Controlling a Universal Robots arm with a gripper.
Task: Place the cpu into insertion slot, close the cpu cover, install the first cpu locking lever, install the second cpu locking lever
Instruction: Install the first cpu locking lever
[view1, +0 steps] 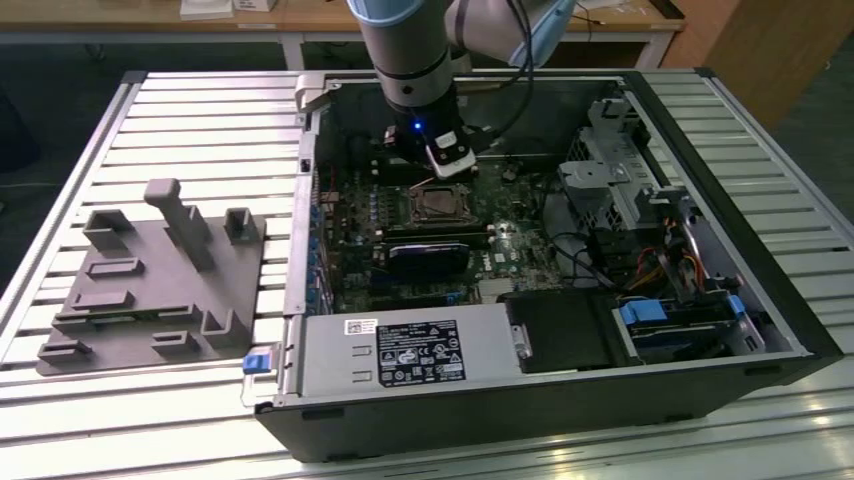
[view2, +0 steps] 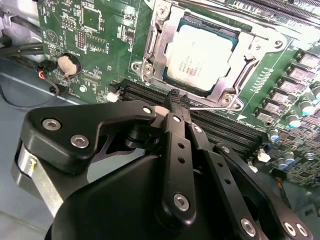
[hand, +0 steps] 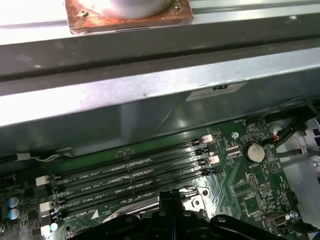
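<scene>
Cpu (view2: 200, 50) lies flat in the slot (view1: 412, 205), and the cover (view2: 159, 47) is down around it, so we judge the step in hand to be a locking lever.

Going from the exterior view's left to its right:
- One grey fixture (view1: 147, 280) stands well apart to the left of the slot, outside the case (view1: 534, 420).
- One gripper (view2: 177, 102) hangs just beside the slot.
- One drive cage (view1: 607, 170) lies to the slot's right.

We see the pincer narrow, its tips drawn together at the end of one thin lever (view2: 210, 105) that runs along the slot's edge. Whether the tips pinch the lever or only press it, we cannot tell.

To do this step well, we think the tips should sit square on the lever's end and press evenly. They should carry it down and sideways under its hook without skidding onto the memory slots (hand: 135, 172) next to the slot. The cover should lie flat throughout.

Counted: one cpu, one cover, one lever we are sure of, more than four memory slots, one coin battery (hand: 254, 151).
</scene>
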